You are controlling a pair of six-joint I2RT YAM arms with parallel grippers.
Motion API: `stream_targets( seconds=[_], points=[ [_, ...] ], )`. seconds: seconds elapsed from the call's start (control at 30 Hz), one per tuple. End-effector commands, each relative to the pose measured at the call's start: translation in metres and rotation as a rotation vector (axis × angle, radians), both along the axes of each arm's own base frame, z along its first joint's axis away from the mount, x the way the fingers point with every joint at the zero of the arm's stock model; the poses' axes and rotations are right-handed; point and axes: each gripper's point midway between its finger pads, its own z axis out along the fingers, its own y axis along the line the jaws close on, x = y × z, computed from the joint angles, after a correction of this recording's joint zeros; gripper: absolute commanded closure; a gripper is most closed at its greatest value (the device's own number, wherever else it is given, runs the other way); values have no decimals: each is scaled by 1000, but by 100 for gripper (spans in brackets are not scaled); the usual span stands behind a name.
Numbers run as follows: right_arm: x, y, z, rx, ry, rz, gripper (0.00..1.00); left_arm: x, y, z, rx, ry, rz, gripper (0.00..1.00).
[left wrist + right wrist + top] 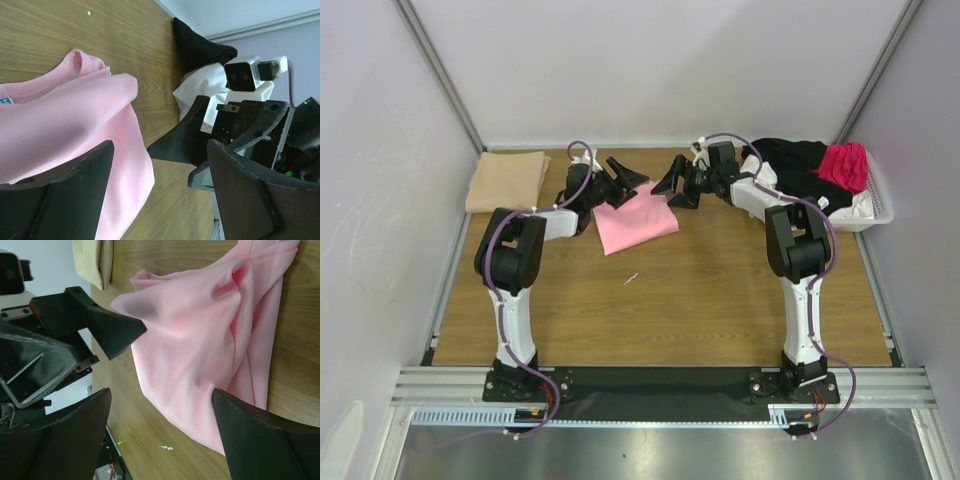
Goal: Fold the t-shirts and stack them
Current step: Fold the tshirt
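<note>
Two claws hung over the far middle of the table (670, 300), facing each other across the far edge of the pink shirt (638, 222). The left claw (623, 185) stood wide open with nothing between its fingers. From its own camera the pink cloth lay under and beside one finger, not pinched. The right claw (676, 187) was spread just as wide and was empty, poised just beside the shirt's far right corner.

The pink shirt lay on the wood as a rough rectangle, partly folded, with a raised, rumpled ridge along one side and loose layers showing at the edge. A tan shirt (507, 180) sat folded at the far left corner, well apart from it. A black shirt (790, 165) and a magenta shirt (845, 165) were heaped in the white basket (880, 212) at the far right.

The pink cloth looked thin, light and limp. It would probably sag and drape from any hold, keep no shape of its own, and slide easily over the smooth wood. Nothing about it seemed fragile. A single shallow pinch might lift only the top layer. The better hold seemed to be at the two far corners or along a folded edge, one claw to each side, with the fingers closing flat on all the layers together. The bunched ridge would likely need smoothing before another fold could lie neat.
</note>
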Motion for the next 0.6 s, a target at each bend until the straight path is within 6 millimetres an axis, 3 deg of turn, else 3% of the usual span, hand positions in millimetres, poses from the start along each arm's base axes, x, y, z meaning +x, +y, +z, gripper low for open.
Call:
stream_targets(
  seconds=[0.0, 0.13, 0.23, 0.57],
  points=[
    [7, 4, 38, 59, -81, 4, 12, 8, -10, 18, -64, -59, -15, 19],
    [1, 3, 19, 19, -37, 18, 34, 17, -13, 4, -63, -35, -8, 20],
    [-6, 1, 4, -37, -25, 34, 44, 27, -12, 3, -66, -44, 12, 20],
    [-20, -21, -39, -269, -6, 40, 54, 61, -6, -14, -116, -20, 72, 21]
  ],
)
